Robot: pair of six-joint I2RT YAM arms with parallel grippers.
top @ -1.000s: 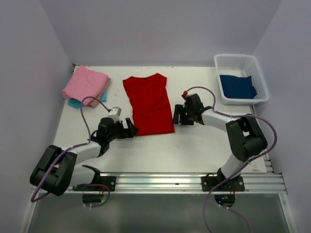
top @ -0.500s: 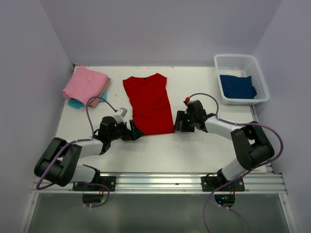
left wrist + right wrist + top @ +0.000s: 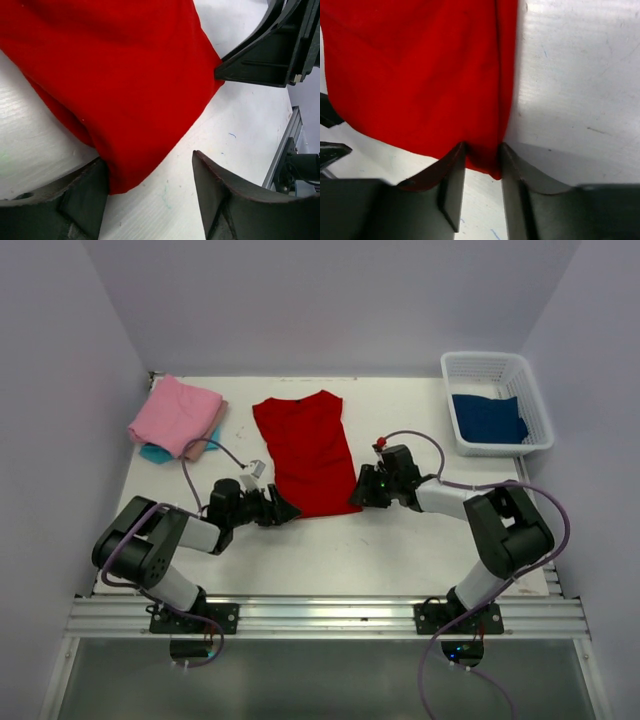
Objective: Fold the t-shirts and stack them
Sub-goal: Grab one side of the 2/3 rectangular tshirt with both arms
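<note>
On the tabletop (image 3: 400,550) the red t-shirt (image 3: 305,450) is spread flat, with the left arm (image 3: 192,531) and right arm (image 3: 447,499) laid low at its near hem. Its right corner is pinched by the right jaws; the left jaws are spread open astride the left corner.

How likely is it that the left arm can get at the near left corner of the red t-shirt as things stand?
Probably yes. The left gripper is open, and that corner of the red t-shirt lies between its fingers, against one of them. The left wrist view shows nothing else in the way.
</note>
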